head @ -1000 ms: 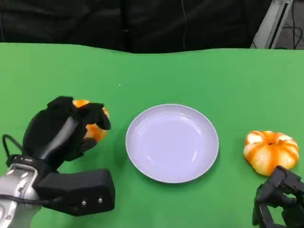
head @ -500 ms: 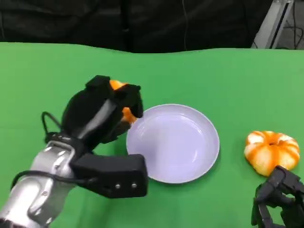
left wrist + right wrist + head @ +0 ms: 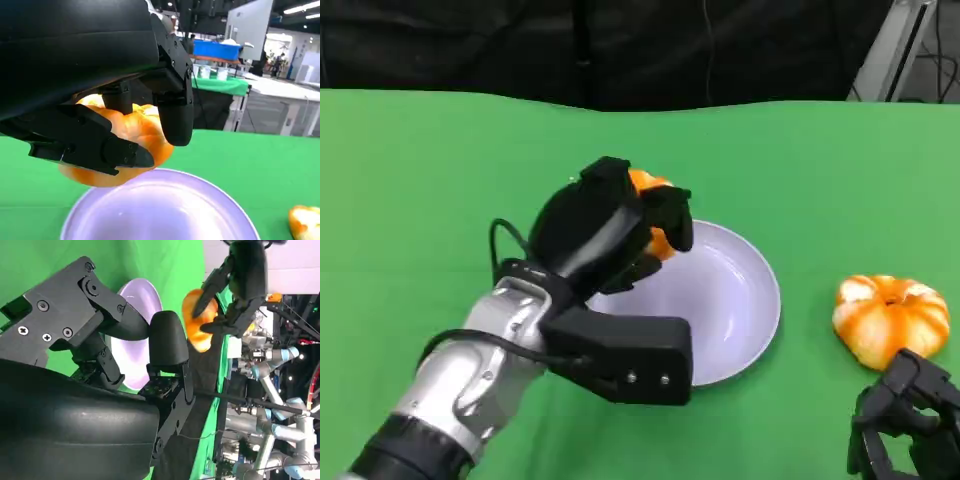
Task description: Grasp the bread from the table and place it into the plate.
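— Where is the bread (image 3: 650, 215) now?
— The left hand (image 3: 605, 235) grips it, raised above the left side of the plate (image 3: 745, 300).
— What else is on the green worktop (image 3: 440, 170)?
— A second bread (image 3: 890, 318) lies to the right of the plate, apart from it. The right hand (image 3: 905, 425) is near it with curled fingers, holding nothing.
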